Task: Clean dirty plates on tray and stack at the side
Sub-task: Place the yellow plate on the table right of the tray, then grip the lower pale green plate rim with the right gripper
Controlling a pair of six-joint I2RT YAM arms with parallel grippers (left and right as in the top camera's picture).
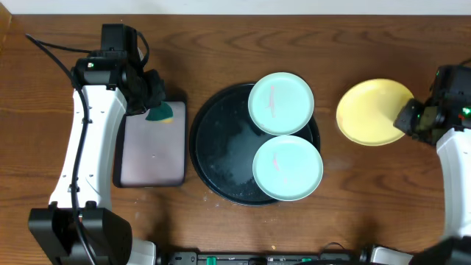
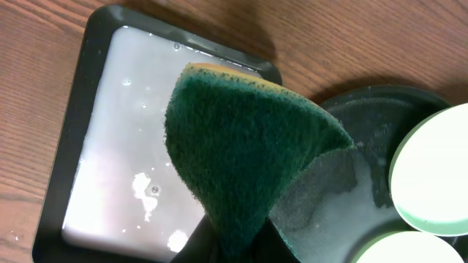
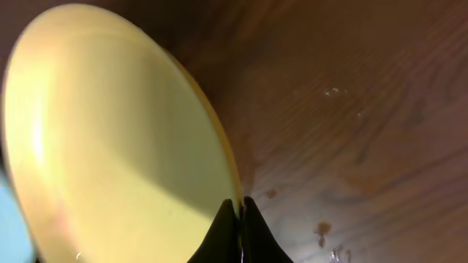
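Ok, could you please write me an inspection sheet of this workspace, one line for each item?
Surface: brown wooden table; a few droplets near the right arm.
Job's things: round black tray, wet, in the middle; far mint plate and near mint plate on its right side, each with a pinkish streak; yellow plate to the right of the tray.
Clutter: grey tray holding soapy liquid, left of the round black tray.
Grippers: left end effector shut on a green sponge above the grey tray; right end effector shut on the yellow plate's rim.
Cables: black cable over the left arm.
Surroundings: nothing seen.
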